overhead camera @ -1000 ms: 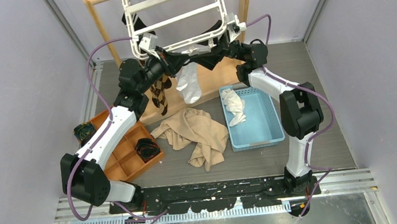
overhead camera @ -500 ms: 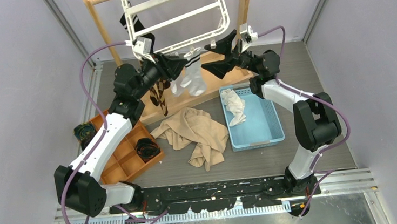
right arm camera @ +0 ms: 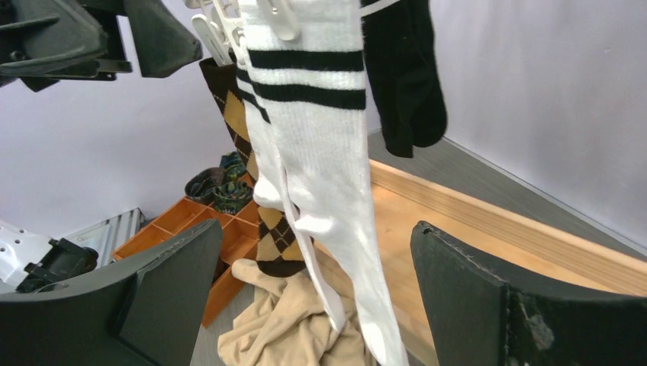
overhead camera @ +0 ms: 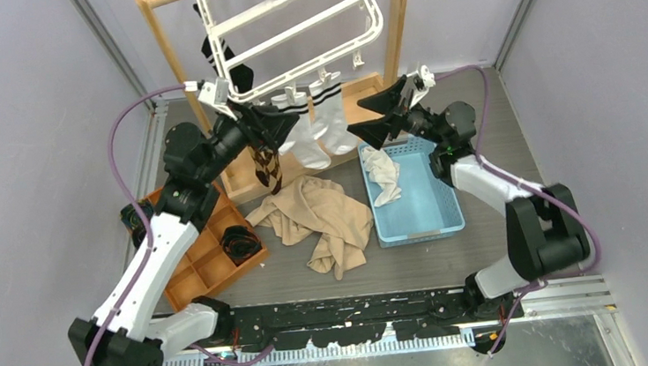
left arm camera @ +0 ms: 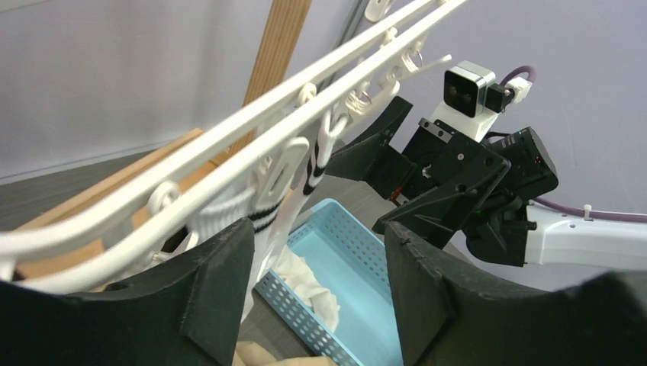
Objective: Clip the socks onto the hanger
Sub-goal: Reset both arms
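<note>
Overhead, the hanger (overhead camera: 375, 15) hangs tilted on the wooden stand (overhead camera: 399, 17). Below its near rim lie the beige cloth (overhead camera: 324, 218) and the blue basket (overhead camera: 446, 199). Two white socks (overhead camera: 316, 130) are clipped to that rim, with an argyle sock (overhead camera: 266, 163) beside them and a black sock (overhead camera: 239, 66) at its far corner. The left gripper (overhead camera: 289, 124) and right gripper (overhead camera: 356, 118) flank the white socks, both with jaws spread.

- The hanger (overhead camera: 289, 27) hung on the stand (overhead camera: 165, 46) at the back of the worktop (overhead camera: 518, 113).
- Socks (overhead camera: 320, 126) hung from its near rail, between the left tool (overhead camera: 273, 124) and the right tool (overhead camera: 374, 115).
- Nearer, a cloth (overhead camera: 324, 218) lay between a compartment tray (overhead camera: 207, 246), left, and a basket (overhead camera: 434, 213), right.
</note>
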`<action>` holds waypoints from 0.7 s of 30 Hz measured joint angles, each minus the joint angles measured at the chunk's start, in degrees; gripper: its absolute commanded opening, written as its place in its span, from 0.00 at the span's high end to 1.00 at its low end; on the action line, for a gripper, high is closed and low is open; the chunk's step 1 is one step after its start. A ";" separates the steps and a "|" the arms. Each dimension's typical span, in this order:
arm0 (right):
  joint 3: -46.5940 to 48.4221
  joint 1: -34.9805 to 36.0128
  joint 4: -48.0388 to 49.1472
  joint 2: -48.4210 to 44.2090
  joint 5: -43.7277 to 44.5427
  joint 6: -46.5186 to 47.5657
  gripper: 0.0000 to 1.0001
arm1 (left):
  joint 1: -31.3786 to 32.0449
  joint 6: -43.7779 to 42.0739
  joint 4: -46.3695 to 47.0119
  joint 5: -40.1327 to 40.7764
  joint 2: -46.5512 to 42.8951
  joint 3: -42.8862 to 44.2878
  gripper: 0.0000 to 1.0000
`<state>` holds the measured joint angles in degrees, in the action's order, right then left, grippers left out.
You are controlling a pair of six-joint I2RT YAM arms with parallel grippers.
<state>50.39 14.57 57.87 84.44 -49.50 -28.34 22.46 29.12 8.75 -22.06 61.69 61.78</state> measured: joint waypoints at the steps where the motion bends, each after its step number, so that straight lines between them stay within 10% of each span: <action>1: -0.68 -0.09 -2.47 -2.27 0.39 1.20 0.00 | 0.00 0.26 -0.92 -0.09 -1.18 -0.31 0.32; 21: -14.34 -0.33 -55.04 -48.06 29.20 8.46 0.00 | 0.02 3.56 -29.22 0.55 -34.38 -18.03 0.22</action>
<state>36.05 14.24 2.83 36.38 -20.29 -19.88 22.48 32.69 -20.47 -21.52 27.31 43.75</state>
